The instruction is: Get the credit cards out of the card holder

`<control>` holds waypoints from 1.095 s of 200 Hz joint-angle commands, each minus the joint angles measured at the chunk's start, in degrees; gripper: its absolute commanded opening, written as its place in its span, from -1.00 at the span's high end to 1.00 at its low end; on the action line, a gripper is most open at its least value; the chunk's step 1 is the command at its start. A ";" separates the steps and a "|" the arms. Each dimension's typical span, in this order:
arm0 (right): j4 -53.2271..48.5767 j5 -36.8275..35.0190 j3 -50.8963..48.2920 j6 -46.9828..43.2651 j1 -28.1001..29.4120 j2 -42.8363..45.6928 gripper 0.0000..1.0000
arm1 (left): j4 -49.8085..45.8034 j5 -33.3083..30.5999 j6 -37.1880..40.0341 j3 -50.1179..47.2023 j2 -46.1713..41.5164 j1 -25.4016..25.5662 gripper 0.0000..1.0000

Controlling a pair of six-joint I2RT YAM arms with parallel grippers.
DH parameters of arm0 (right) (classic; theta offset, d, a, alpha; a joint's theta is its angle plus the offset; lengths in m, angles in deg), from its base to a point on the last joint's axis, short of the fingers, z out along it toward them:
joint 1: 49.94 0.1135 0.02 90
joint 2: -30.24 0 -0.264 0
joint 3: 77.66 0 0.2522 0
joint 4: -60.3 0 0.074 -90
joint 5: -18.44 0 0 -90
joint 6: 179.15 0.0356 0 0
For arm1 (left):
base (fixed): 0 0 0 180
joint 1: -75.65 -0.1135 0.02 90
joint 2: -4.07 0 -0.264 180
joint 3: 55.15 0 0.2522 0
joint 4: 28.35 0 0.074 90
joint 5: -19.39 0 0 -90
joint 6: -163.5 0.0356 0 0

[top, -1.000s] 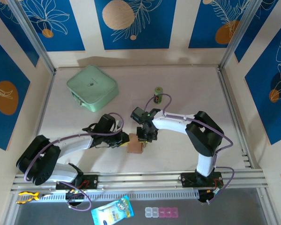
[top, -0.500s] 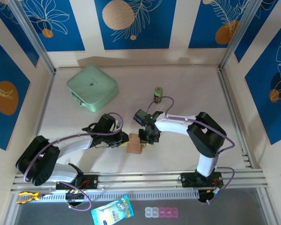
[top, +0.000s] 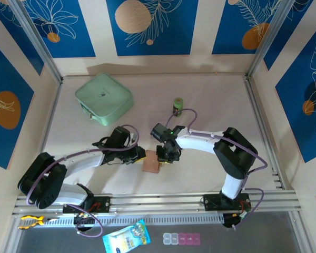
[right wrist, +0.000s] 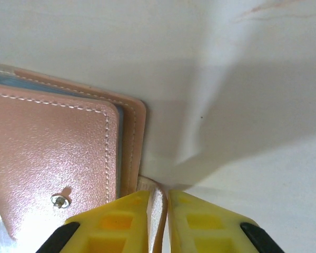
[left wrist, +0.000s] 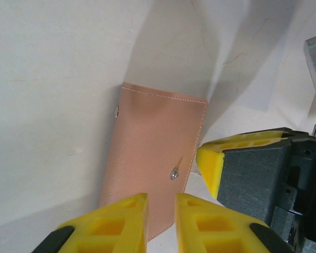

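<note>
1. Mint-green square case (top: pixel 104 98): lies flat at the far left of the worktop (top: pixel 210 89), well apart from both arms.

2. Left pincer (top: pixel 140 156): reaches in from the left and meets the left side of the card holder (top: pixel 151 164). In the left wrist view the left pincer (left wrist: pixel 161 203) has its jaws narrow, with a slim gap between the yellow fingers. The near end of the card holder (left wrist: pixel 155 142) runs under the tips. Whether it is clamped cannot be told.

3. Card holder: sits near the middle of the worktop, toward the near edge, between the two pincers. Its tan-pink cover faces the left wrist camera and a metal stud (left wrist: pixel 174 173) shows on it.

4. Right pincer (top: pixel 165 157): touches the right side of the card holder. One yellow finger (left wrist: pixel 216 158) stands just beside the cover's edge. In the right wrist view the right pincer (right wrist: pixel 158 197) is closed on a thin stitched flap of the card holder (right wrist: pixel 47 153).

5. A blue-grey edge (right wrist: pixel 21 81) lies between the leather layers. Whether it is a card or a sleeve cannot be told.

6. Small green container (top: pixel 177 105): stands upright beyond the right pincer, apart from it
</note>
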 commanded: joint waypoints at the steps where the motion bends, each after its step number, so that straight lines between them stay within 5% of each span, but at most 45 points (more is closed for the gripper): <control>1: -1.53 1.10 -0.61 0.80 0.43 1.22 0.70 | -0.47 -0.82 1.12 1.26 0.89 -0.62 0.61; 219: -11.83 -1.62 5.12 -10.39 -4.06 12.68 0.86 | -7.14 -6.27 4.75 4.93 -5.03 -0.77 0.55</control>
